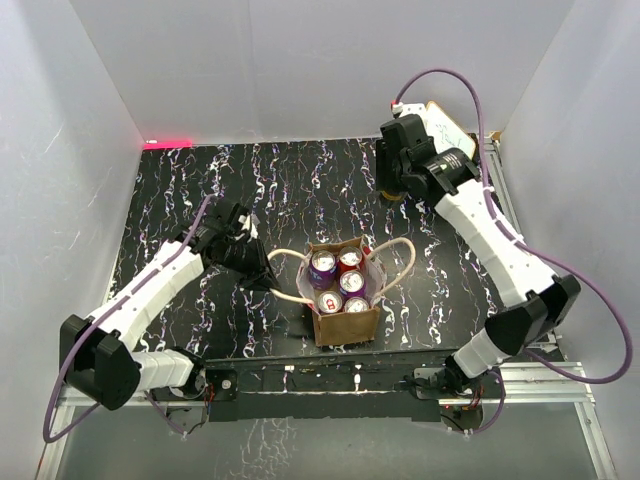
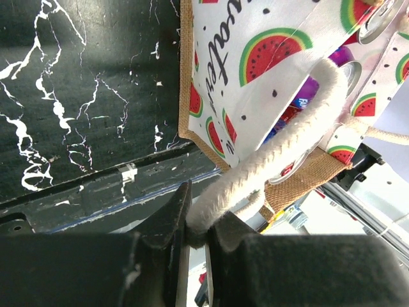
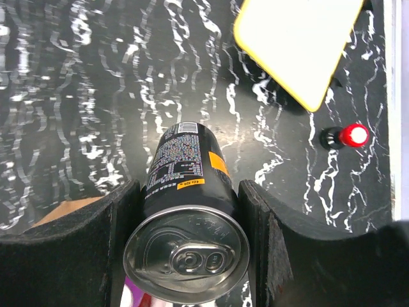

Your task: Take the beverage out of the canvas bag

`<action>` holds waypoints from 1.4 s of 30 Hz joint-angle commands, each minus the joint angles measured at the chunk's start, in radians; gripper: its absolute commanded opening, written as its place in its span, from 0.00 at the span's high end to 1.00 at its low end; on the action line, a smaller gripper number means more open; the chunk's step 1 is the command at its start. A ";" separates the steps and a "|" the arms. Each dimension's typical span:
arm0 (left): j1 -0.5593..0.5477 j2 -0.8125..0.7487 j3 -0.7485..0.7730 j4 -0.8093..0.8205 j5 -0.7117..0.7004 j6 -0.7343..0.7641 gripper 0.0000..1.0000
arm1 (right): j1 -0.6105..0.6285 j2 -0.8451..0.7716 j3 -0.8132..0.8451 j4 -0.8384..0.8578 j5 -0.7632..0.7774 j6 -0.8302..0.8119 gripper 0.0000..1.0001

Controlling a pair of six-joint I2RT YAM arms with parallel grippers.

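Observation:
The canvas bag (image 1: 345,322) stands near the table's front middle and holds several cans (image 1: 322,267), purple and red. My left gripper (image 1: 262,275) is just left of the bag, shut on its left cream rope handle (image 2: 281,141). The left wrist view shows the jaws pinching the rope beside the watermelon-print lining (image 2: 268,77). My right gripper (image 1: 392,187) is at the far right of the table, away from the bag. It is shut on an upright black beverage can (image 3: 186,173) with an orange label, fingers (image 3: 128,211) pressed on both sides. I cannot tell whether the can touches the table.
A white board with a yellow rim (image 3: 297,45) lies at the far right corner, also in the top view (image 1: 445,125). A small red-capped object (image 3: 353,135) sits near it. White walls enclose the black marbled table (image 1: 200,180). A red light (image 1: 168,143) glows at the back left.

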 commanded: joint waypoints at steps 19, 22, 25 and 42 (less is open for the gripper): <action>-0.003 0.163 0.210 -0.165 -0.004 0.215 1.00 | -0.368 0.213 -0.206 0.324 -0.171 -0.073 0.92; -0.003 0.182 0.241 -0.184 -0.012 0.233 1.00 | -0.378 0.259 -0.203 0.323 -0.178 -0.072 0.92; -0.003 0.193 0.253 -0.189 -0.011 0.242 1.00 | -0.382 0.283 -0.210 0.327 -0.183 -0.070 0.92; -0.003 0.202 0.267 -0.164 -0.018 0.229 1.00 | -0.400 0.282 -0.156 0.277 -0.204 -0.090 0.18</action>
